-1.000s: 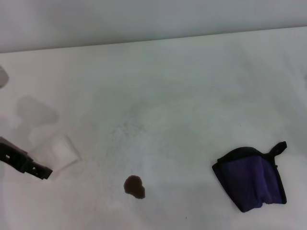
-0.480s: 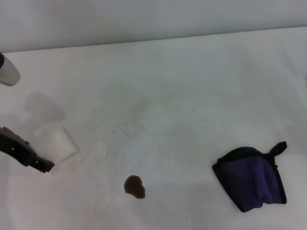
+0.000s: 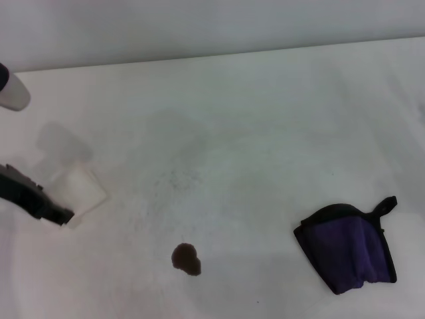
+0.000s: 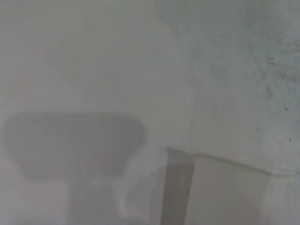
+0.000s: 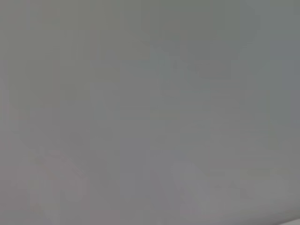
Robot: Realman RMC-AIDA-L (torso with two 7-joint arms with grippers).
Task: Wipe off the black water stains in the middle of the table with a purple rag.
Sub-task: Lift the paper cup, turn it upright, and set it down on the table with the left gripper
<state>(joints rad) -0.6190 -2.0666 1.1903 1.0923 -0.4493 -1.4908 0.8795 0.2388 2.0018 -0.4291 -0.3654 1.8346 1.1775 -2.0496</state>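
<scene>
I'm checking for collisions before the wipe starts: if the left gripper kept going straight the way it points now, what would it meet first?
Probably the table top: the left gripper sits right at the white paper cup, pointing mostly down. Whether they already touch is unclear.

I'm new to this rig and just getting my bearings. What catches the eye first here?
The purple rag lies crumpled at the near right of the white table, untouched. A small dark stain sits near the front middle, well apart from it. At far left, the left gripper is at a white paper cup.
</scene>
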